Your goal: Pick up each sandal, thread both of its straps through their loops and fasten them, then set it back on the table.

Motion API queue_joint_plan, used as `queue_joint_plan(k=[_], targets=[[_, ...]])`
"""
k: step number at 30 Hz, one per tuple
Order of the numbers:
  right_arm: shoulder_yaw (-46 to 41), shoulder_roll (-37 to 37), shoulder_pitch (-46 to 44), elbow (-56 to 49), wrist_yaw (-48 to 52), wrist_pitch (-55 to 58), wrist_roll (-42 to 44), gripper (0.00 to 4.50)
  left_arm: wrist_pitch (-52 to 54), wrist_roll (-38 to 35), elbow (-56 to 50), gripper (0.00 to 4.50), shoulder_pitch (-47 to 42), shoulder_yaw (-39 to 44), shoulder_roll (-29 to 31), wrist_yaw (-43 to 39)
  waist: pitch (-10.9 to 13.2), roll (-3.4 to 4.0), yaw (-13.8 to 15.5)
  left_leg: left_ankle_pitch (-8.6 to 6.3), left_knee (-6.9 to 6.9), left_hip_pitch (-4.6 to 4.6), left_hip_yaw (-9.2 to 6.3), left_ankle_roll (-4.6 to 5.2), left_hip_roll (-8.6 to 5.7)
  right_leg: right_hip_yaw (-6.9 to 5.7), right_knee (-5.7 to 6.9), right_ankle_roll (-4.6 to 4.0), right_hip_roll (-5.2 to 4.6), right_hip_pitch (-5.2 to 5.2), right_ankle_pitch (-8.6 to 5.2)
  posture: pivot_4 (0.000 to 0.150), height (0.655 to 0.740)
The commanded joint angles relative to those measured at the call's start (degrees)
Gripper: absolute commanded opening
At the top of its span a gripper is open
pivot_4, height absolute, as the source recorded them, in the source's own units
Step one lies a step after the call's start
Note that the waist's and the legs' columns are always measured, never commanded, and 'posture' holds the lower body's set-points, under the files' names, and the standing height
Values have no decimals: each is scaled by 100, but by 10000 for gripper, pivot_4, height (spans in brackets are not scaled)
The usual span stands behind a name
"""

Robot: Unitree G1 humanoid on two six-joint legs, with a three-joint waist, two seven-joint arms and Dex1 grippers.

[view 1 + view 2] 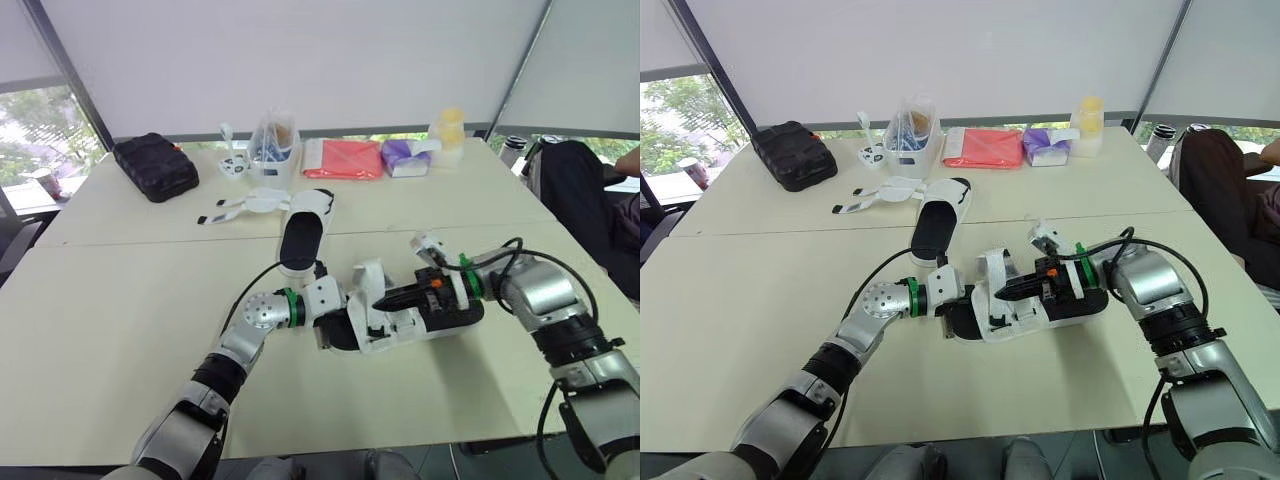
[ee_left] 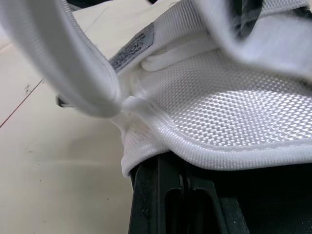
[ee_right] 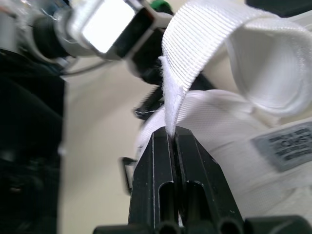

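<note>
**Sandal 1 mid-strap, sandal 2 untouched**

Progress, as I judge it: early. The near sandal (image 1: 395, 338) sits mid-table between both arms. The left gripper (image 1: 335, 325) is at its 9 o'clock end, and the right gripper (image 1: 382, 300) comes in from 3 o'clock over its upper. The strap (image 3: 195, 39) arcs free off the upper, so it looks neither threaded nor fastened; I can't tell the state of its other strap. The far sandal (image 1: 300, 238) lies flat at about 11 o'clock from the near one, well apart from it. Its loose straps (image 1: 245, 205) are splayed on the table (image 1: 120, 300), so that one hasn't been started. Left to do: thread and fasten here, set it down, then repeat on the far one.

Views: the eye views give the layout and both sandals. The right wrist view adds the grip; the right pincer is closed tight on the strap's end, with webbing coming straight out from between the tips. It also shows a small dark loop-like ring (image 3: 127, 173) just beside the upper; can't confirm it's the target loop. The left wrist view shows the mesh upper and a label (image 2: 132, 48) close up; I can't tell from it whether the left pincer is clamped or on what.
</note>
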Motion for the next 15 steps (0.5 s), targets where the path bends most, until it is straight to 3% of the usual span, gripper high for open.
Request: queue_joint_plan(k=[1,6,15], targets=[[131,-7,33,-111,92,-263,-196,214,225,262,324,0,166,-189,-15,19,0,0,5,0,0,0,0,0,0,0,0,0,0,0,0,1500,7400],[419,-289,226,-439,579,-665,-415,214,225,266,307,0,184,-190,-16,37,0,1,11,0,0,-1,-2,0,-1,-1,0,0,0,0,0,1500,7400],[372,-408,129,-11,882,-1515,-753,214,242,257,275,0,217,-192,-32,50,-1,1,11,-1,0,3,-2,1,-2,-2,-2,1,-1,7,0,1500,7400]])
